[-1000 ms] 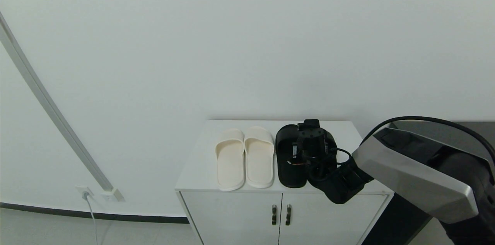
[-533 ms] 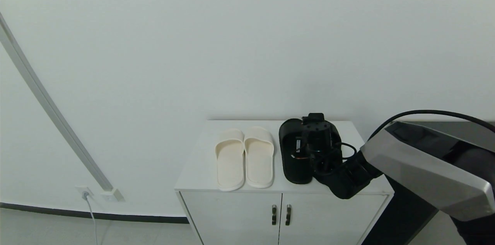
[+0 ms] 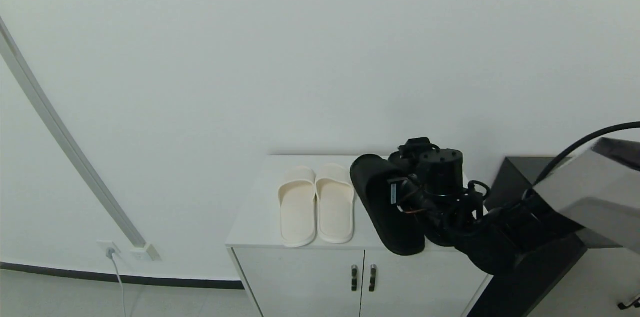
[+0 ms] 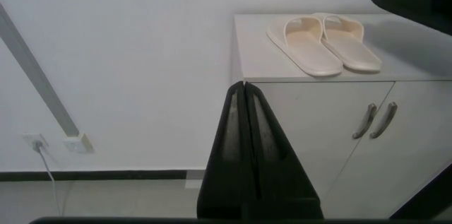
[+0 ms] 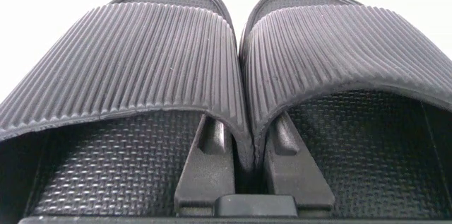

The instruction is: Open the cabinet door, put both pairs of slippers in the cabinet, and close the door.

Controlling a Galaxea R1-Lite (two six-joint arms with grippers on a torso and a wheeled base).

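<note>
We clamped black pair point(image 3: 385, 207) by straps in right gripper point(image 3: 397, 193) — best carried level; left gripper point(image 4: 244, 146) pressed together, empty — free for handle point(image 3: 354, 277).

Bare room: white wall point(image 3: 320, 57), cabinet point(image 3: 300, 282)

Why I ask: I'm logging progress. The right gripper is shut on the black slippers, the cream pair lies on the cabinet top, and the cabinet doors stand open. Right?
No: the cabinet doors are shut, handles side by side, as the head view shows. The rest holds: the right gripper is shut on the black slippers, and the cream pair lies on the cabinet top.
</note>
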